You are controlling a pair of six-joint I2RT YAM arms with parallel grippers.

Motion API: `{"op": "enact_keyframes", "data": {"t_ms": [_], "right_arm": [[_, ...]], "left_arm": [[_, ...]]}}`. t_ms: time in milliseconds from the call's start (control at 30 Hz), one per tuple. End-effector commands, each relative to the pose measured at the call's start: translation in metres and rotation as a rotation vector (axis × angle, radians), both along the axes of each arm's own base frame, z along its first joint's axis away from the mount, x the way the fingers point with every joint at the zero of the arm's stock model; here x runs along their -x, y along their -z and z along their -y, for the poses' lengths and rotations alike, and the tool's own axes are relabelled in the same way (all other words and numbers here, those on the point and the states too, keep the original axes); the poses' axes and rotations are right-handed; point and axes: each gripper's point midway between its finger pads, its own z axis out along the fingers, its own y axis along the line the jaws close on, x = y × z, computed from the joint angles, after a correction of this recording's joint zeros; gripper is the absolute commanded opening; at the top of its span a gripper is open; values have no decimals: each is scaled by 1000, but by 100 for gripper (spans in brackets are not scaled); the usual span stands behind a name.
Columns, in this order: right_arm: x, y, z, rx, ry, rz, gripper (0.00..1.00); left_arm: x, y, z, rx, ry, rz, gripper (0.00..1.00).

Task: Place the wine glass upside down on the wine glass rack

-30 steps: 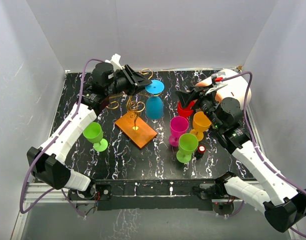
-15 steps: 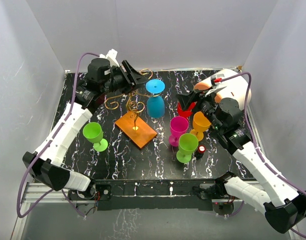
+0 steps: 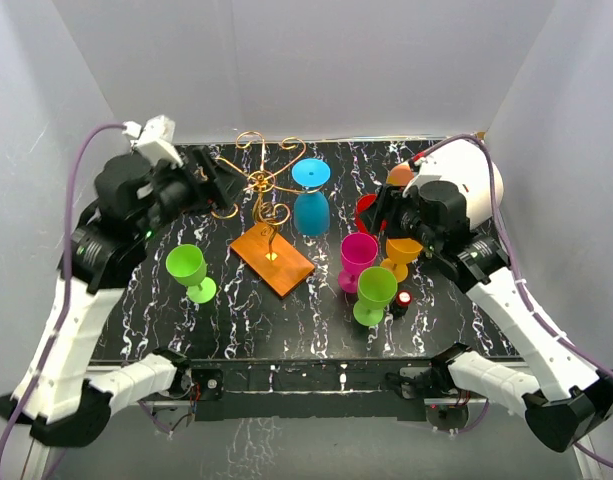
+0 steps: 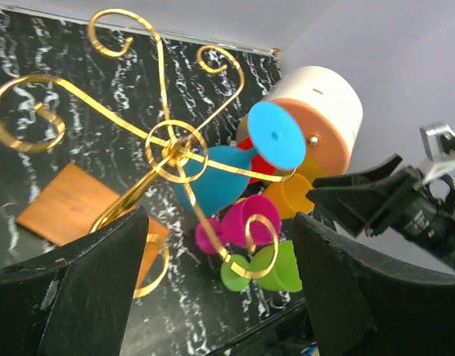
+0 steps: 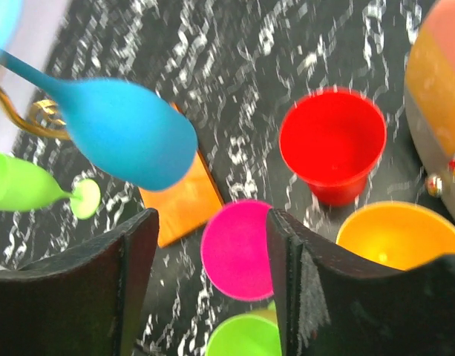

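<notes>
The wine glass rack [image 3: 263, 185] is a gold wire stand with scroll arms on an orange-brown base [image 3: 276, 262]. A blue wine glass [image 3: 308, 213] hangs upside down on it, foot up. My left gripper [image 3: 226, 182] is open and empty, just left of the rack; in the left wrist view [image 4: 212, 297] the rack hub [image 4: 175, 145] and blue glass [image 4: 216, 182] lie ahead of it. My right gripper [image 3: 381, 210] is open and empty above the cups; in the right wrist view [image 5: 212, 282] it frames the magenta glass [image 5: 238, 248].
Upright on the table stand a red glass [image 3: 365, 213], a magenta glass [image 3: 357, 250], an orange glass [image 3: 403, 245], a green glass [image 3: 375, 290] and another green glass [image 3: 189, 270] at the left. A white and orange cylinder [image 3: 471, 180] lies at the back right. A small red-topped object [image 3: 400, 300] sits beside the green glass.
My left gripper has drawn back to the left, away from the blue glass, which stays hanging on the rack. My right gripper has tilted down over the cups.
</notes>
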Motion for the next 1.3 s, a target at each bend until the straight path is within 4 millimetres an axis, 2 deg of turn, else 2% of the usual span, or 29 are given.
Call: {"op": "enact_keyframes", "data": {"t_ms": [0,100,233,367,667,800,1067,1267], "right_arm": [[14,21,1,25,0,-153,55],[15,32,-6,41,-16,-203,51],[18,44,-21,82,-33,-241,50],[20,61,-35,157,-30,-275,47],[28,95,-56,293,-34,-318,41],[25,108,-57,335,-27,-334,33],[16,113,-66,366,-68,-284,20],[10,104,-71,412,-97,-223,0]], "left_arm": [[35,15,-42,-130,-58,72,79],[47,30,-64,-172,-125,95,81],[57,64,-91,-230,-221,63,82],[62,77,-106,-254,-285,50,82],[57,72,-104,-238,-291,77,82],[53,71,-102,-236,-290,85,82],[49,58,-98,-227,-277,113,82],[53,48,-95,-203,-260,127,82]]}}
